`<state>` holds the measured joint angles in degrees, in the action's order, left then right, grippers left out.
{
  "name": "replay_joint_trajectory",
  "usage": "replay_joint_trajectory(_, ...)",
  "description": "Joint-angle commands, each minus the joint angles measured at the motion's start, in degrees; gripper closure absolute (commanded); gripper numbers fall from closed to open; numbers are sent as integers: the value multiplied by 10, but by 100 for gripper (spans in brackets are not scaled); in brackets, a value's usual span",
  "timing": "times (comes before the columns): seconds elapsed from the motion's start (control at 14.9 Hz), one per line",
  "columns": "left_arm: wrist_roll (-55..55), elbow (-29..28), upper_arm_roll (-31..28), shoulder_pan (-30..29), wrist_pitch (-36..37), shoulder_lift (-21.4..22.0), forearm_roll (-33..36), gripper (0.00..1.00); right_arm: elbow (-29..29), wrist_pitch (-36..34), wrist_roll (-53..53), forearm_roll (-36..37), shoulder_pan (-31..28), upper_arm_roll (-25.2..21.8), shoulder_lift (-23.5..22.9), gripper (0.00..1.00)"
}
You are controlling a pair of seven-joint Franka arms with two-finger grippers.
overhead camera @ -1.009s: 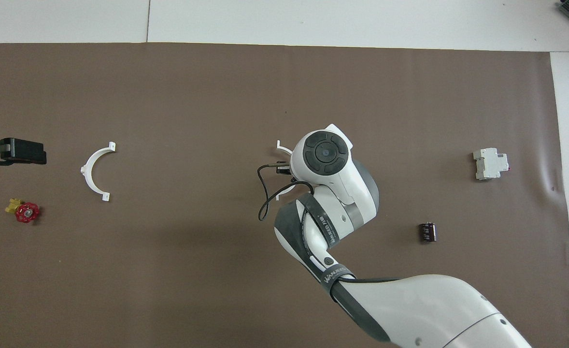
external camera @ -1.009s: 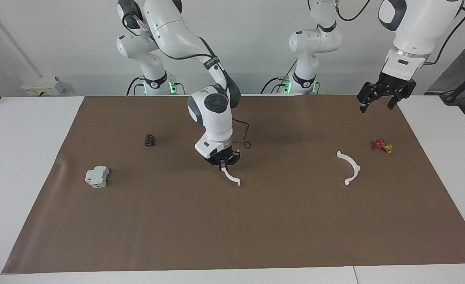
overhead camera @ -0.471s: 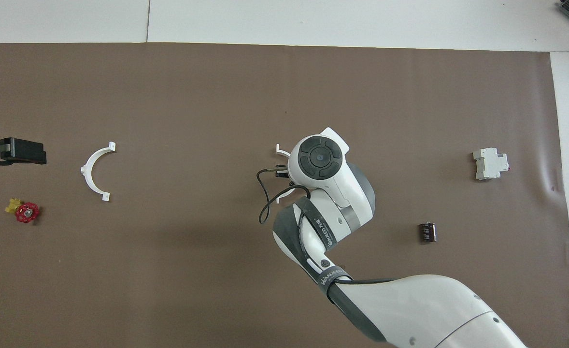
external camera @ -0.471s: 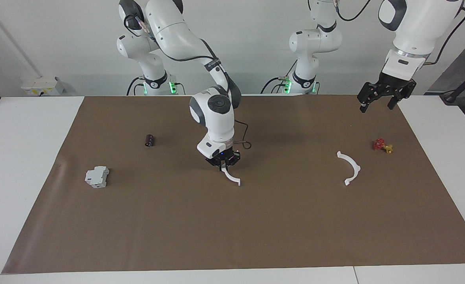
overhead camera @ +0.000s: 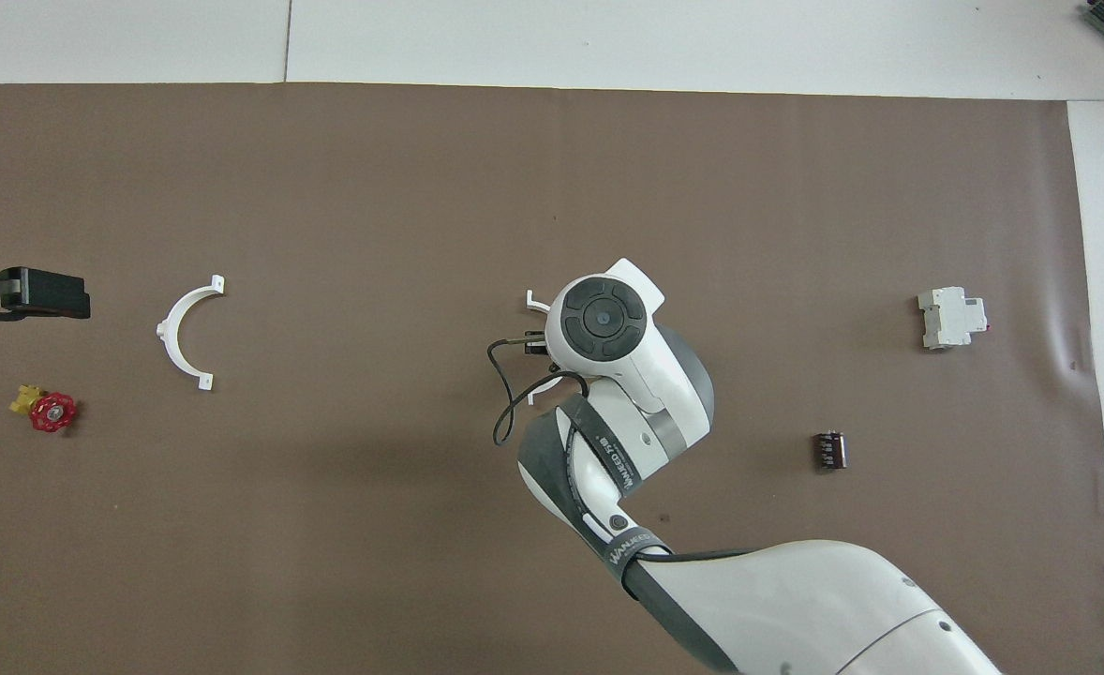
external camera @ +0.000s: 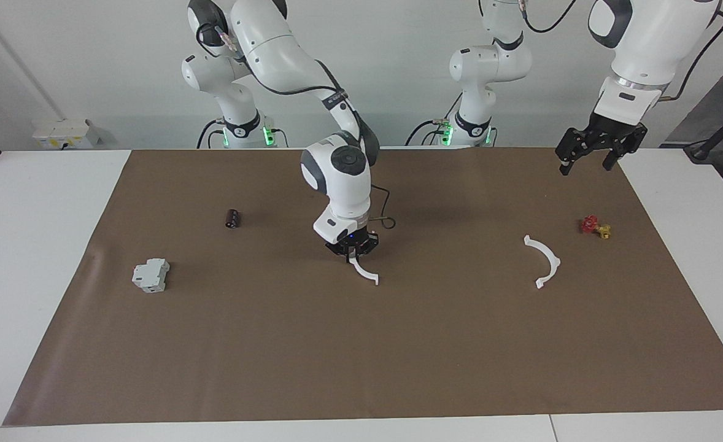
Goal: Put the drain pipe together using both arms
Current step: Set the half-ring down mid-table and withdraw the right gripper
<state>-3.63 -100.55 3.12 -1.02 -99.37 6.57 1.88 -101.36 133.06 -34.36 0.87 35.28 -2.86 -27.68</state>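
Even, bright light from above leaves soft, faint shadows on the brown mat, both views sharp, with no glare or blur.

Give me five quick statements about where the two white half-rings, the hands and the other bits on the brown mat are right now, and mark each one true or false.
1. The right hand is shut on a white half-ring. True.
2. The other half-ring is in the left hand. False: it lies alone on the brown mat; the left hand waits open, up above the mat's edge.
3. The two half-rings are joined into a ring. False: they are well apart.
4. The red valve lies toward the left arm's end of the table. True.
5. The grey block sits on the black cylinder. False: they lie apart on the mat.
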Motion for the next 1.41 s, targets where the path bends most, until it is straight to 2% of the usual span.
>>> replay_joint_trajectory(0.0, 7, -8, -2, 2, -10, 6, -5, 0, -5, 16, -12, 12, -1, 0, -1, 0)
replay_joint_trajectory(0.2, 7, -8, -2, 2, -11, 6, -5, 0, 2, 3, -9, 12, 1, 0, 11, 0)
replay_joint_trajectory(0.47, 7, -3, -2, 4, -14, 5, -5, 0, 3, -59, 7, 12, -21, -7, 87, 0)
replay_joint_trajectory(0.94, 1, -11, -3, -3, 0, 13, -5, 0, 4, -203, 178, 12, -170, -7, 216, 0)
replay_joint_trajectory(1.28, -1, -40, -5, -16, -13, 26, -9, 0, 0, -333, 270, 11, -259, -7, 271, 0)
replay_joint_trajectory(1.35, -5, -63, -4, -13, -31, 35, -9, 0, -3, -348, 291, 11, -277, -7, 278, 0)
